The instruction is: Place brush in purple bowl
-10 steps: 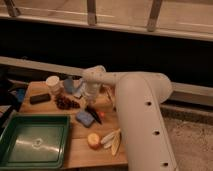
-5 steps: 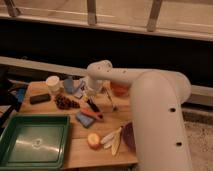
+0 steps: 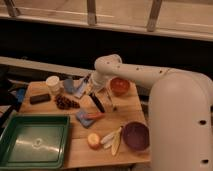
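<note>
Below the claw (image 3: 93,90), the brush (image 3: 97,103) slants toward the purple bowl (image 3: 135,135).

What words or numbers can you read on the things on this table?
None: no word, number or sign can be read anywhere.
Green tray: a faint pale mark on its floor, too blurred to read.
White cup: no print shows.
Gripper, above the table's middle by the brush: no label shows on either.
Purple bowl: plain.
</note>
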`<state>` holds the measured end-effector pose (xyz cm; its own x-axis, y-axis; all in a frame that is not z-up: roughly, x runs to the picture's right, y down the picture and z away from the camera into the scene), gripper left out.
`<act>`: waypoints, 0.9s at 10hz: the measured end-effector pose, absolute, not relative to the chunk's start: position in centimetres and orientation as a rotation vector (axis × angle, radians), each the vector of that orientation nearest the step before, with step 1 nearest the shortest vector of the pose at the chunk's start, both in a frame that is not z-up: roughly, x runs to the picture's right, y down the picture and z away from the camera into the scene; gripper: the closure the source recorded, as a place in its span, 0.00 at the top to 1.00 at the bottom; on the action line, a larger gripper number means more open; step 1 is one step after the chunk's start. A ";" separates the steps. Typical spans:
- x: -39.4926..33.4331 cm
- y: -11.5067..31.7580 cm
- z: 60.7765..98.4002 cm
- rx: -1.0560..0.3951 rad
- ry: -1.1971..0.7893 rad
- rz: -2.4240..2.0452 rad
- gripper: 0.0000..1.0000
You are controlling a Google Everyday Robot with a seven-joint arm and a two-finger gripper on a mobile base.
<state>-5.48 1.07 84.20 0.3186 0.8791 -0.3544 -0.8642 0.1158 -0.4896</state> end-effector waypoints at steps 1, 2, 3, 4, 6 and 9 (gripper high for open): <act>-3.5 1.3 83.7 -0.689 -0.012 1.305 0.00; -2.2 1.6 83.2 -0.694 -0.008 1.318 0.00; -0.9 2.1 82.6 -0.707 -0.004 1.327 0.00; 1.0 2.8 81.7 -0.720 0.007 1.343 0.00; 3.9 4.0 80.1 -0.730 0.030 1.371 0.00; 8.0 6.1 76.8 -0.728 0.084 1.425 0.00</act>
